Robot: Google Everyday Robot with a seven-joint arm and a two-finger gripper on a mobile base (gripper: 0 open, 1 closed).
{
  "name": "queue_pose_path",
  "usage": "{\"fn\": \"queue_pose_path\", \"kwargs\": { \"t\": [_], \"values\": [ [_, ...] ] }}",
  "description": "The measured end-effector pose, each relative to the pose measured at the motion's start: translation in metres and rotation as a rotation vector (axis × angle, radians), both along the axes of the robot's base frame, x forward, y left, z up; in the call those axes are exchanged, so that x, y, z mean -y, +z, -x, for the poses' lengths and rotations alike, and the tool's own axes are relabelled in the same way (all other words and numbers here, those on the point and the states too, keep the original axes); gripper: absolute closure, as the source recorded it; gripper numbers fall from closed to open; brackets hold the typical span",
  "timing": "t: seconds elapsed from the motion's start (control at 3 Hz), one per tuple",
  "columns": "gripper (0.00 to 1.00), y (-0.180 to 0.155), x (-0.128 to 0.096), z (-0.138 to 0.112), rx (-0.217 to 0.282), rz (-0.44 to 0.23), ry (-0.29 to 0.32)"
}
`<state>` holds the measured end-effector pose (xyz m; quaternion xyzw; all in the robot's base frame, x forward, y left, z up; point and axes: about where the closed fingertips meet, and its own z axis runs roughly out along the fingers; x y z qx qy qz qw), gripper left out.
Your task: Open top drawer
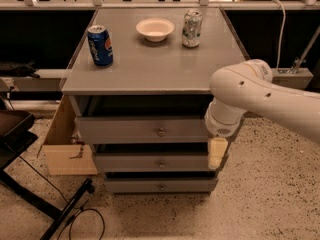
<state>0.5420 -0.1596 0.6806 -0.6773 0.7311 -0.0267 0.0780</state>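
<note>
The table (150, 76) holds the top drawer (120, 130) just under its top. The gripper (217, 153) hangs by the drawers' right edge, clenched or released I cannot tell, well apart from the knob (161, 132). It may catch the middle drawer (130, 162) instead.

White arm (260, 91) extends in from right, bent at tabletop (150, 69) front-right corner; gripper (216, 154) hangs pointing down below that corner.
</note>
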Motion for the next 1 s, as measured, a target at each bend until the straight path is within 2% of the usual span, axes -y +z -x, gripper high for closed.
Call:
{"fn": "queue_pose_path", "kwargs": {
  "t": [0.33,0.67,1.0],
  "values": [
    [0.0,0.02,-0.013,-0.003,0.05,-0.021,0.063],
    [0.0,0.014,-0.027,-0.016,0.073,-0.025,0.089],
    [0.0,-0.008,-0.036,-0.034,0.072,-0.009,0.075]
  ]
}}
